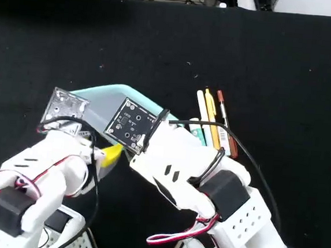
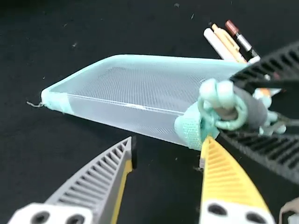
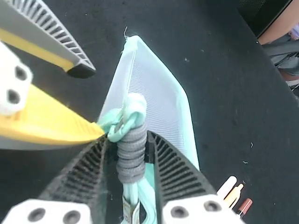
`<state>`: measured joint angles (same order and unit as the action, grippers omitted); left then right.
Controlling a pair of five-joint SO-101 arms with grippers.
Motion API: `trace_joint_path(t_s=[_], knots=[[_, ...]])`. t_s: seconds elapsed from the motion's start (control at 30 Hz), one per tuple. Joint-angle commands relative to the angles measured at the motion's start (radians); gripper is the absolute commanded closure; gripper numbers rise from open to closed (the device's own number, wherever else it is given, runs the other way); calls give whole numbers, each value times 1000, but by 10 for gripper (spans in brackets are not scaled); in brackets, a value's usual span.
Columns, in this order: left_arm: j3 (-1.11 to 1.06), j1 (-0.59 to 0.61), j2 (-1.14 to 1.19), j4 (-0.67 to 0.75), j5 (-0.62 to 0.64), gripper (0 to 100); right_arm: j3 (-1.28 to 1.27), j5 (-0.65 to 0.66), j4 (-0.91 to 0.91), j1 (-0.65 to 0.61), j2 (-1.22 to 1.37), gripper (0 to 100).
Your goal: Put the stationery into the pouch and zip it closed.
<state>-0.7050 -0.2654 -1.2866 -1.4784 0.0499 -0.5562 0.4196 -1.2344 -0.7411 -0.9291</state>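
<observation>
A black table (image 1: 275, 64) with a mint-green mesh pouch (image 1: 107, 98) held up over it by one end, left of centre in the high view and partly covered by the two arms' wrists. The mesh is see-through, with solid mint trim along the edges. A small bunch of pens (image 1: 212, 119) (white, yellow and reddish-brown) lies side by side on the table just beside the pouch's right end, outside it.

In the right wrist view, the right gripper (image 3: 128, 140) has its black ribbed fingers clenched on a grey-wrapped cord (image 3: 131, 156), which ends in a knot of mint cord at the near end of the pouch. The pouch stretches away from that grasp.

In the left wrist view, the left gripper (image 2: 169, 142) is spread wide, with a grey finger on one side and a yellow finger on the other, holding nothing. The yellow fingertip (image 2: 209, 142) touches the pouch's end just beside the mint knot, and the grey finger is clear of the pouch.

The high view hides the grasp under the wrists, while both wrist views show it closely. The wrist views also show the pouch's mesh weave, which the high view does not.
</observation>
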Motion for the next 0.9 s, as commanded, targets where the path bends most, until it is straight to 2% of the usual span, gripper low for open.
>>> trace_joint_path(t_s=[0.0, 0.33, 0.53, 0.73, 0.87], knots=[[19, -21, -5, 32, 28, 756, 12, 2, 25, 12, -15, 985], [19, -15, 3, 74, -15, 757, 8, 0, 21, 12, -21, 985], [-87, -7, 2, 124, -77, 758, 8, -2, 21, 12, -21, 985], [-142, 162, -5, 212, -129, 759, 8, 2, 20, 12, -21, 985], [-139, 177, -5, 218, -124, 798, 8, 2, 20, 12, -18, 985]])
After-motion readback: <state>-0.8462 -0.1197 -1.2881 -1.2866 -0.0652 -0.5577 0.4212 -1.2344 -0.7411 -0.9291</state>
